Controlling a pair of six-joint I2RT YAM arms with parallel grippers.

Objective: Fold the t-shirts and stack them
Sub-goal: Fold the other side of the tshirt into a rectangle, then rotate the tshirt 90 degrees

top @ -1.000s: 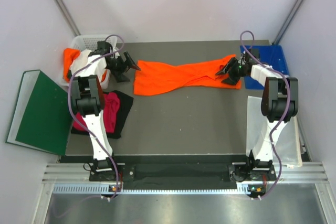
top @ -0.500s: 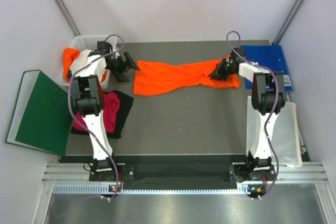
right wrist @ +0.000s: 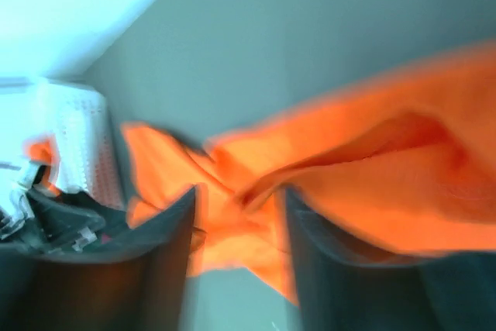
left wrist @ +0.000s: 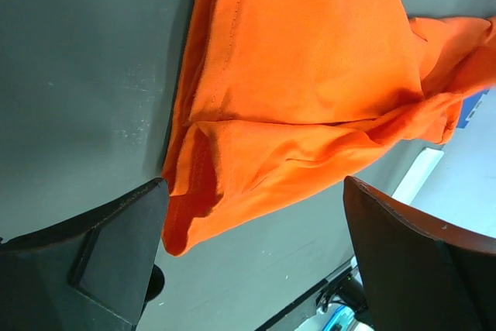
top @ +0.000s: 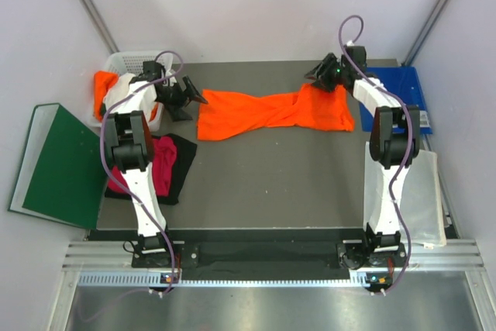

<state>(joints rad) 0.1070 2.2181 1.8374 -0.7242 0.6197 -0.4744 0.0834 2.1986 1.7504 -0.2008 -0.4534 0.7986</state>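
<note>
Left hand [top: 194, 106]: fully released, fingers [left wrist: 116, 253] spread wide, nothing grasped. It is held low at the left end of the bright orange t-shirt [top: 263, 112]. In the left wrist view a folded hem corner of the cloth is seen lying between the two fingers, close to the left one; contact cannot be told.

Right hand [top: 318, 77]: placed at the far right corner of the same t-shirt, over its far edge. The right wrist view is badly blurred. The fingers [right wrist: 159, 261] are seen partly apart there, with orange cloth showing through the gap. Whether any cloth is pinched cannot be told.

Bright orange t-shirt: laid across the far half of the dark grey surface [top: 263, 184], running left to right between the two hands. It is twisted and narrowed at the middle, wider and flatter at both ends.

Far left corner: white basket [top: 132, 60], with a second orange t-shirt [top: 103, 87] hung over its left rim.

Left edge, nearer: magenta-pink t-shirt [top: 161, 162] crumpled on top of a black t-shirt [top: 184, 162]. Beside these, off the surface, a dark green binder [top: 62, 164] is noted.

Far right corner: blue folder [top: 403, 91], just beside the t-shirt's right end.

Right edge, nearer: a flat white piece [top: 422, 199], kind not made out, partly hidden by the right arm.
</note>
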